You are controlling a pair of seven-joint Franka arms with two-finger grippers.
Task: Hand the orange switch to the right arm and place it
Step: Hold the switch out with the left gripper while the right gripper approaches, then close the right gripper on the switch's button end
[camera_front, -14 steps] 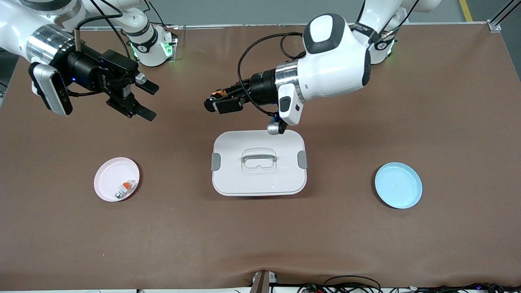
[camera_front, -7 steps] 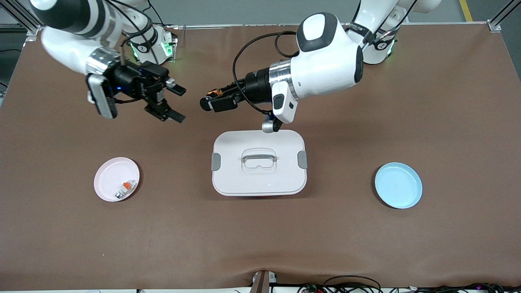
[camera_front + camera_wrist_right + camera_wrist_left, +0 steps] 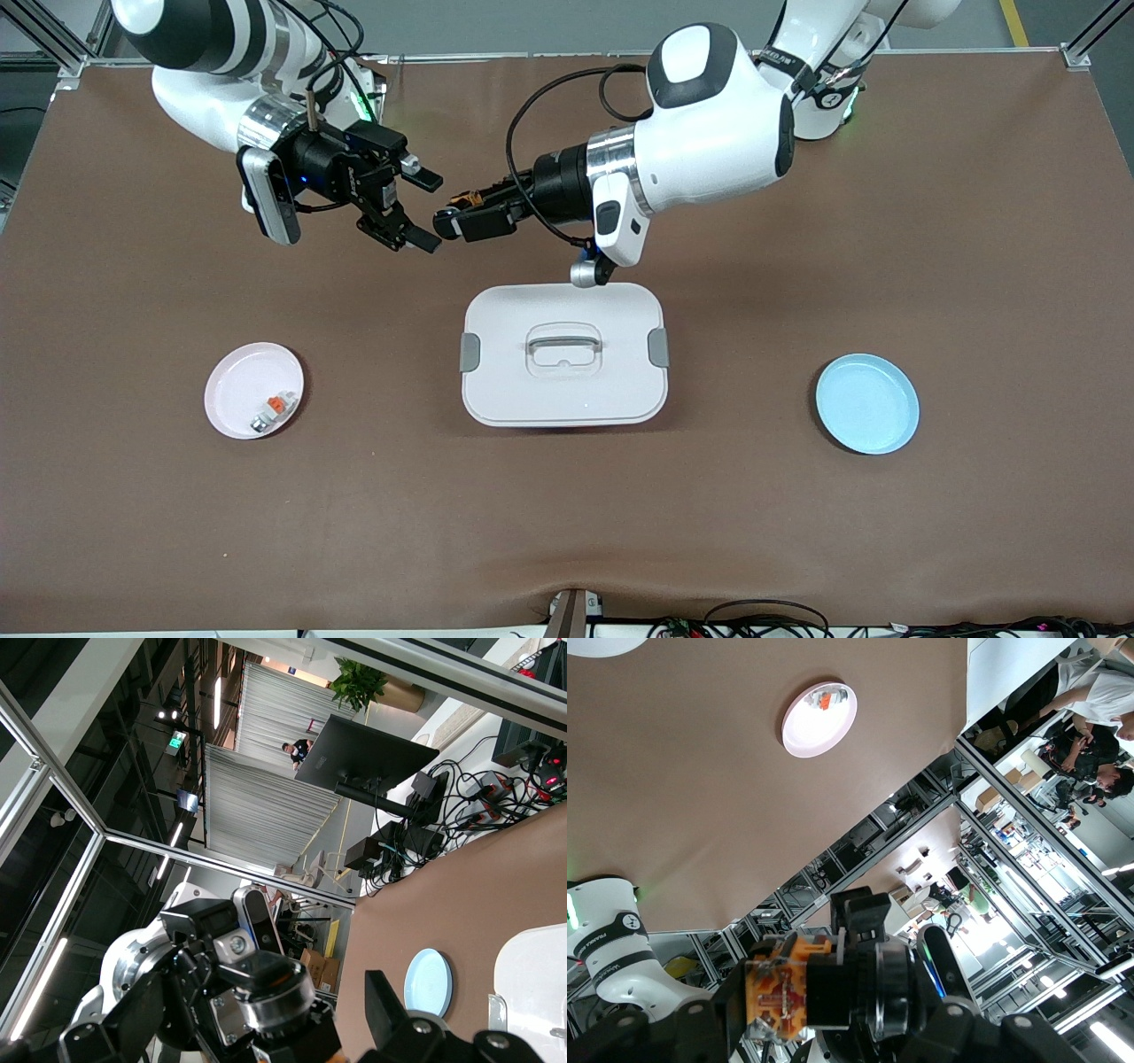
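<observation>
My left gripper (image 3: 456, 220) hangs over the table beside the white box and is shut on the orange switch (image 3: 464, 202). In the left wrist view the switch (image 3: 788, 992) shows as a black barrel with an orange end, lying crosswise in the left gripper (image 3: 824, 1014). My right gripper (image 3: 429, 211) is open and meets the left one tip to tip, one finger on each side of the switch's end. The right wrist view shows the switch's round cap (image 3: 270, 985) between the spread fingers (image 3: 385, 1010) of the right gripper (image 3: 266, 1023), apart from both.
A white lidded box (image 3: 563, 354) with a handle sits mid-table, below the left wrist. A pink plate (image 3: 232, 390) toward the right arm's end holds a white-and-silver part with an orange tab (image 3: 270, 411). A blue plate (image 3: 866, 403) lies toward the left arm's end.
The right arm has swung in from its end of the table, and its open fingers now flank the switch. The left gripper has shifted only slightly and is still shut on the switch.
</observation>
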